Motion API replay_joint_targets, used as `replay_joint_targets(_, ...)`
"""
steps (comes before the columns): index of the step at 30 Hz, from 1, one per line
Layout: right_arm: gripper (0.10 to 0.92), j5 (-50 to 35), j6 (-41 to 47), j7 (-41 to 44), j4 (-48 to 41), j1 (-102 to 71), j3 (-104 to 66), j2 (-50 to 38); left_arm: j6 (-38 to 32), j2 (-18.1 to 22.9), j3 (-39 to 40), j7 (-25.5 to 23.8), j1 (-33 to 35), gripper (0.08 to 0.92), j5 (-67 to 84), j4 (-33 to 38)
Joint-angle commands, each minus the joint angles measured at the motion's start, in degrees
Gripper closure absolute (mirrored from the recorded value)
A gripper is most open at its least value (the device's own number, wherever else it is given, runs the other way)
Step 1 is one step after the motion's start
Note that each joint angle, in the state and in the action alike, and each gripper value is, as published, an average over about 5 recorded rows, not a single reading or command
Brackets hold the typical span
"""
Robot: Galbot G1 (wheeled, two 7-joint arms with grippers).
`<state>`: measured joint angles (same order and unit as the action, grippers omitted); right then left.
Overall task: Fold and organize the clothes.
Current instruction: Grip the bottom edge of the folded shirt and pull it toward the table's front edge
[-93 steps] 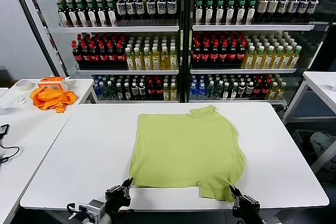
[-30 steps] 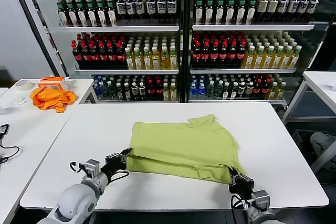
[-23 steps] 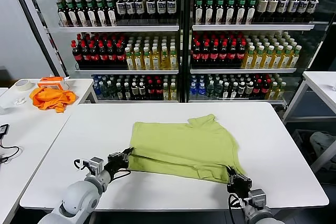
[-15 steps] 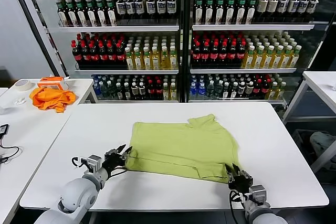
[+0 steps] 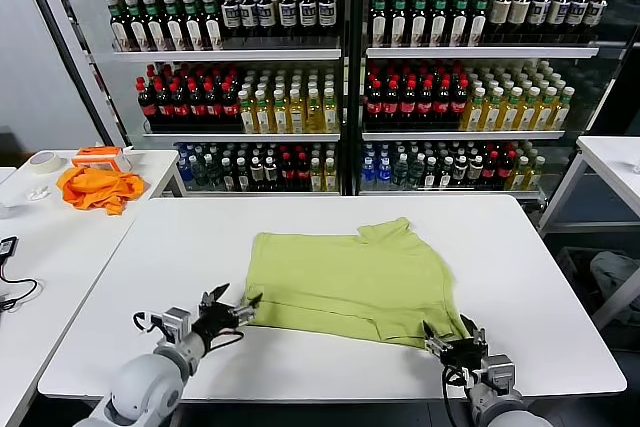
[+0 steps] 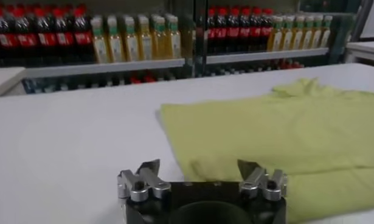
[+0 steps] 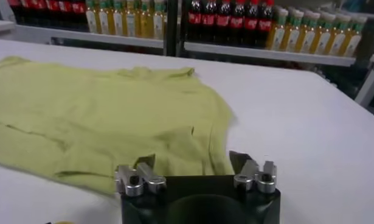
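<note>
The lime T-shirt point(image 5: 350, 277) lies on the white table point(image 5: 160, 247), its front edge folded back over the rest, with the collar at the right end. My left gripper point(image 5: 232, 307) is open and empty just off the shirt's front left corner. My right gripper point(image 5: 452, 337) is open and empty at the shirt's front right corner. In the left wrist view the shirt point(image 6: 284, 134) lies ahead of the open left gripper point(image 6: 199, 165). In the right wrist view the shirt point(image 7: 95, 115) lies ahead of the open right gripper point(image 7: 193, 159).
Shelves of bottles point(image 5: 340, 77) stand behind the table. An orange cloth point(image 5: 98, 187) and a tape roll point(image 5: 42, 161) lie on a side table at the left. Another table point(image 5: 610, 162) stands at the right.
Both grippers carried the shirt's front edge back over the shirt, folding it, then let go. They have since opened and drawn back a little toward the table's front.
</note>
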<state>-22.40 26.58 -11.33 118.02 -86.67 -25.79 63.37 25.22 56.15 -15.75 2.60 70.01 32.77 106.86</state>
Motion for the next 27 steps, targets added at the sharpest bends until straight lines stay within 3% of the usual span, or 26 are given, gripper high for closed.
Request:
replay_joint_targets(1, 0.211, -2.78, 2.22, -1.24, 0.99, -1.10, -0.33, -0.06, 2.26, 0.46, 0.10, 1.21, 2.11, 0.180, 0.53, 2.29)
replay_joint_targets(7, 0.353, -5.00, 1.50, -1.92, -0.38, -0.45, -0.02, 0.46, 4.88, 0.83, 0.58, 4.24, 1.11, 0.235, 0.59, 1.52)
replay_joint_targets(23, 0.820, -4.82, 0.55, -0.28, -0.60, -0.19, -0.31, 0.44, 5.26, 1.13, 1.89, 3.47, 2.14, 0.700, -0.60, 1.11)
replay_joint_targets(27, 0.899, -4.85, 0.34, 0.04, 0.60, -0.85, -0.58, 0.03, 4.17, 0.37, 0.91, 2.95, 3.84, 0.821, -2.94, 2.16)
